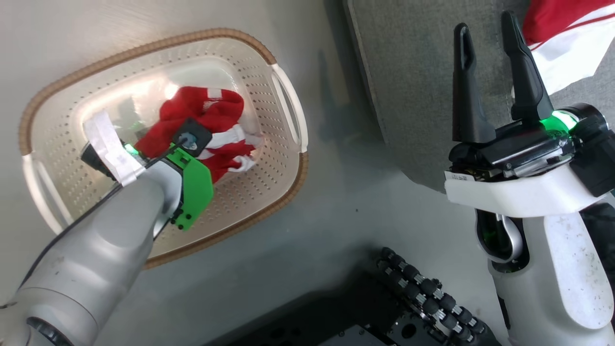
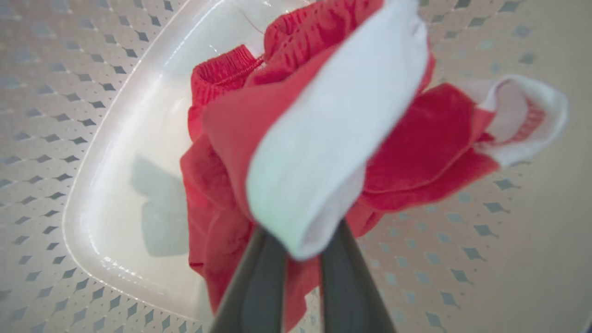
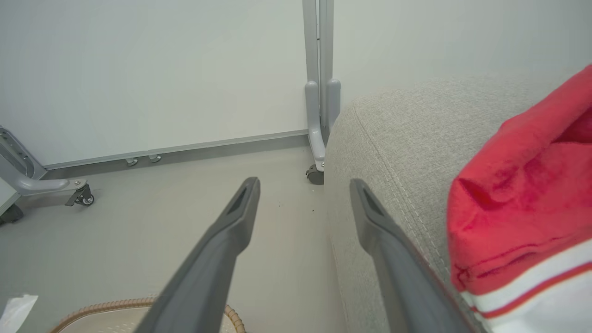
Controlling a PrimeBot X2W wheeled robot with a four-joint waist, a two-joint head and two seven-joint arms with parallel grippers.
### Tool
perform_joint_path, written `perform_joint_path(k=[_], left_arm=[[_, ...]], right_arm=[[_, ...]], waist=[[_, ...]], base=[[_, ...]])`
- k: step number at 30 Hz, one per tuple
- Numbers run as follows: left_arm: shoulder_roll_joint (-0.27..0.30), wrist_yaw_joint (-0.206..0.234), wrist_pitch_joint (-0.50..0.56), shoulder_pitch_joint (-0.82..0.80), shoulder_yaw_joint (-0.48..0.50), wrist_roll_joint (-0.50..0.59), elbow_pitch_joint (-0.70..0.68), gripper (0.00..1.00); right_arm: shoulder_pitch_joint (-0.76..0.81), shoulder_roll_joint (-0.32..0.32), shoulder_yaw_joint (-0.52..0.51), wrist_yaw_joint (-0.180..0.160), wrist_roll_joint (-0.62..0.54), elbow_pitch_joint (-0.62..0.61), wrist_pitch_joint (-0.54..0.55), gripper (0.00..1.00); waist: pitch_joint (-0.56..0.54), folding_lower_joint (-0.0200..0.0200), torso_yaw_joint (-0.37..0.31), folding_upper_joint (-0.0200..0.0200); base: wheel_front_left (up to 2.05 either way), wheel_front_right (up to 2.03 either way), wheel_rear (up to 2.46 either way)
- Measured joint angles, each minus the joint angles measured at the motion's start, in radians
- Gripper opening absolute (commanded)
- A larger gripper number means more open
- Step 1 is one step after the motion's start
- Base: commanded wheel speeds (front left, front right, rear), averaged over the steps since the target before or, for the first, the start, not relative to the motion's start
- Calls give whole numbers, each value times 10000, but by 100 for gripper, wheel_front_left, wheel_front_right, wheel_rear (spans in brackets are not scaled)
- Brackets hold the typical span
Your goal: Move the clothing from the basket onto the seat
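Observation:
The cream basket (image 1: 144,48) with its brown rim stands on the floor at the left. One red and white garment (image 1: 202,108) lies bunched in it. My left arm (image 1: 144,202) reaches down into the basket, and its wrist covers the fingers in the head view. In the left wrist view my left gripper (image 2: 300,236) is shut on a white and red fold of that garment (image 2: 323,129). My right gripper (image 1: 485,26) stands open and empty by the left edge of the grey seat (image 1: 413,86). A second red garment (image 1: 562,33) (image 3: 522,185) rests on the seat, to the right of the fingers.
My dark base with its black ribbed wheel (image 1: 423,288) sits at the bottom. Pale floor (image 1: 336,216) separates basket and seat. A grey metal post on a caster (image 3: 319,92) and another castered frame (image 3: 46,185) stand against the white wall beyond the seat.

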Motion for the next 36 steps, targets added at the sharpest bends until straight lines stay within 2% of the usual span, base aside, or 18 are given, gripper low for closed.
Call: perform_joint_path(k=[12, 18, 26, 36], left_arm=[[-380, 389, -1858, 844, 378, -441, -1413, 0], [-420, 750, -2688, 1369, 631, -644, -2337, 0], [-65, 1223, -3528, 2127, 1160, -976, -3904, 0], [640, 2324, -3804, 3357, 2769, -1099, -6836, 0]], right_arm=[[811, 12, -652, 0, -1028, 318, -6, 100], [1242, 13, -895, 0, -1384, 359, 117, 100], [1839, 13, -1198, 0, -1714, 88, 690, 100], [2657, 12, -1283, 0, -1862, -61, 1302, 100]], waist=[[-1539, -1, 928, 0], [-2462, -1, 1491, 0], [-3683, -1, 2175, 0], [-5232, -1, 2892, 0]], base=[[0, 0, 0], [0, 0, 0], [0, 0, 0], [0, 0, 0]])
